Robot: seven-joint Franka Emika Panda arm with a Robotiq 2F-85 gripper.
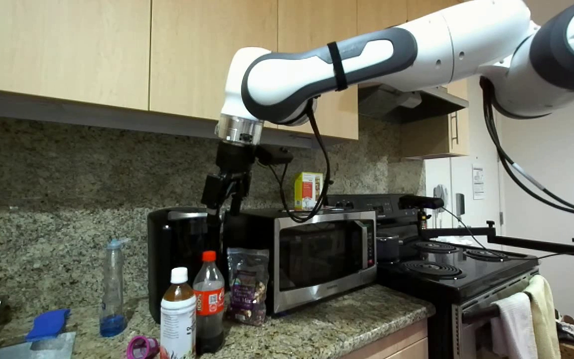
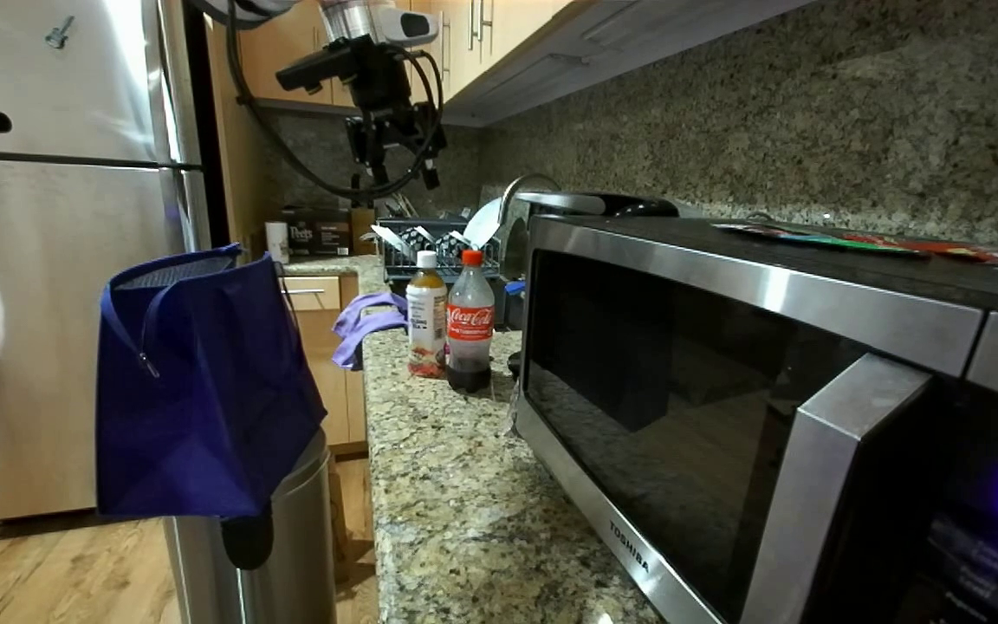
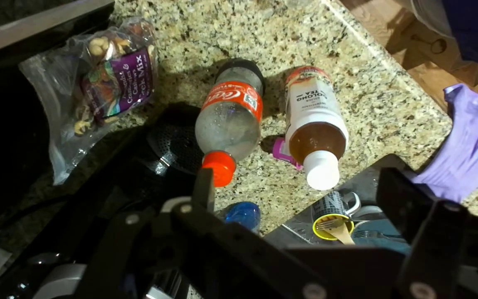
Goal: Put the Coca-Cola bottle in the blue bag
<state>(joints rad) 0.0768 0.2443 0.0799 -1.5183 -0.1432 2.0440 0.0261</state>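
Note:
The Coca-Cola bottle stands upright on the granite counter; its red label and red cap show in both exterior views (image 1: 209, 301) (image 2: 469, 322). In the wrist view the bottle (image 3: 231, 120) lies in front of the jaws, its cap close to the left finger in the picture. The blue bag (image 2: 196, 399) rests on a metal bin beside the counter, its top partly open; a corner of it (image 3: 477, 33) shows in the wrist view. My gripper (image 1: 224, 213) is open and empty, high above the bottles; its spread fingers also show in the other views (image 2: 395, 180) (image 3: 297, 178).
A white-labelled tea bottle (image 1: 178, 321) stands right beside the cola. A trail mix bag (image 1: 248, 289) leans by the microwave (image 1: 324, 249). A black appliance (image 1: 172, 259) and a tall clear bottle (image 1: 112, 299) stand behind. A purple cup (image 1: 142, 346) lies near the sink.

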